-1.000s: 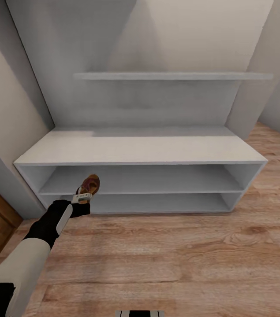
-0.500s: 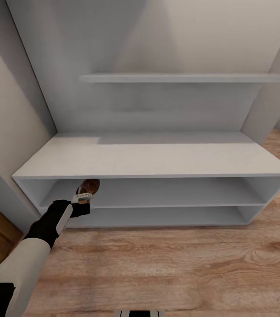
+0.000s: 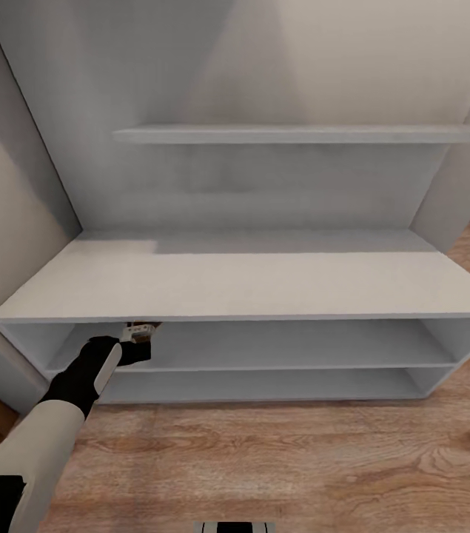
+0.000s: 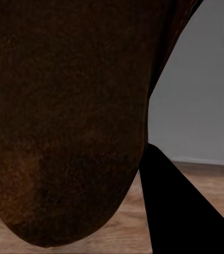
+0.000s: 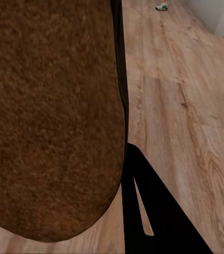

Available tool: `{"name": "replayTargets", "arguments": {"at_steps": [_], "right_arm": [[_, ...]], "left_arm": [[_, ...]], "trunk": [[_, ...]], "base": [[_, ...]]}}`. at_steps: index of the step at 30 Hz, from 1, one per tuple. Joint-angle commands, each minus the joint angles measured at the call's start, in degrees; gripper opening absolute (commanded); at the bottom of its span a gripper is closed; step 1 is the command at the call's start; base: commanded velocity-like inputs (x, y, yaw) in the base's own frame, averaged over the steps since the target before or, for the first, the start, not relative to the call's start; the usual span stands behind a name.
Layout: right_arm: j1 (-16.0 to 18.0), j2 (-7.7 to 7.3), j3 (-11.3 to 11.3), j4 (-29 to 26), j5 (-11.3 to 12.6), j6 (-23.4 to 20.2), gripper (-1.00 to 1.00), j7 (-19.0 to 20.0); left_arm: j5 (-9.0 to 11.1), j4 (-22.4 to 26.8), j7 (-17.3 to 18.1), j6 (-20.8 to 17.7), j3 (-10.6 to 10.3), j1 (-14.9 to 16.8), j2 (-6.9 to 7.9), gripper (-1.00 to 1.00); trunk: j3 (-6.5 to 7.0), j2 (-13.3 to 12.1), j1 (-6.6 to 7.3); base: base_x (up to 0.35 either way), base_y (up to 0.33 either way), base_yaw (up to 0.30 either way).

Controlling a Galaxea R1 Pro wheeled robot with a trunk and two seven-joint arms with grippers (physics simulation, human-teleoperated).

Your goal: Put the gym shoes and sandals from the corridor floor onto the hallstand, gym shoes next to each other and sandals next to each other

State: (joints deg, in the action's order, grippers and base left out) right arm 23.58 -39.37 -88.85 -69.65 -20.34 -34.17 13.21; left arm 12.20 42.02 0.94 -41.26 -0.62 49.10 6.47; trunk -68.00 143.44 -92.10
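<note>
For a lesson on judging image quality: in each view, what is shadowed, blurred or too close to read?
Head view: hallstand top bright but shadowed along the back, open shelves shaded, the sandal all but hidden under its edge. Left wrist view: sandal sole dark, soft, very close. Right wrist view: second sandal grainy, close; corridor floor grain sharper.

Soft, glare-free light; close wrist views look blurred.

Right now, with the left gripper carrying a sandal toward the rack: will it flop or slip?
Probably stiff enough: the sandal in the left wrist view shows a flat, unbent brown sole. Slip seems unlikely; the surface looks matte and grainy. Likely light, being slim. The left gripper is already at the hallstand.
</note>
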Motion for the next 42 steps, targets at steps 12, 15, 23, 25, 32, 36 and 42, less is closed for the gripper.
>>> {"name": "replayTargets", "arguments": {"at_steps": [12, 15, 23, 25, 32, 36, 42], "right_arm": [[0.1, -0.01, -0.1, -0.1, -0.4, -0.2, -1.00, 0.4], [0.1, -0.01, -0.1, -0.1, -0.4, -0.2, -1.00, 0.4], [0.1, -0.01, -0.1, -0.1, -0.4, -0.3, -1.00, 0.4], [0.1, -0.01, -0.1, -0.1, -0.4, -0.2, -1.00, 0.4], [0.1, -0.01, -0.1, -0.1, -0.4, -0.3, -1.00, 0.4], [0.1, -0.01, -0.1, -0.1, -0.4, -0.3, -1.00, 0.4], [0.1, -0.01, -0.1, -0.1, -0.4, -0.3, -1.00, 0.4]], "left_arm": [[-0.1, 0.1, 0.2, -0.3, -0.1, 0.0, 0.04, -1.00], [0.0, 0.1, 0.2, -0.3, 0.0, 0.0, 0.04, -1.00], [-0.1, 0.1, 0.2, -0.3, 0.0, 0.0, 0.07, -1.00], [-0.1, 0.1, 0.2, -0.3, 0.0, 0.0, 0.10, -1.00], [-0.1, 0.1, 0.2, -0.3, 0.0, 0.0, 0.12, -1.00], [-0.1, 0.2, 0.2, -0.3, 0.0, 0.0, 0.12, -1.00], [-0.1, 0.2, 0.2, -0.3, 0.0, 0.0, 0.12, -1.00]], "trunk": [[-0.05, 0.0, -0.01], [-0.05, 0.0, -0.01], [-0.05, 0.0, -0.01], [-0.05, 0.0, -0.01], [-0.05, 0.0, -0.01], [-0.05, 0.0, -0.01], [-0.05, 0.0, -0.01]], "base": [[0.040, -0.054, 0.000], [0.001, -0.191, 0.000], [0.000, -0.153, 0.000], [0.000, -0.028, 0.000], [0.026, -0.006, 0.000], [0.246, 0.000, 0.000], [0.067, 0.000, 0.000]]}}
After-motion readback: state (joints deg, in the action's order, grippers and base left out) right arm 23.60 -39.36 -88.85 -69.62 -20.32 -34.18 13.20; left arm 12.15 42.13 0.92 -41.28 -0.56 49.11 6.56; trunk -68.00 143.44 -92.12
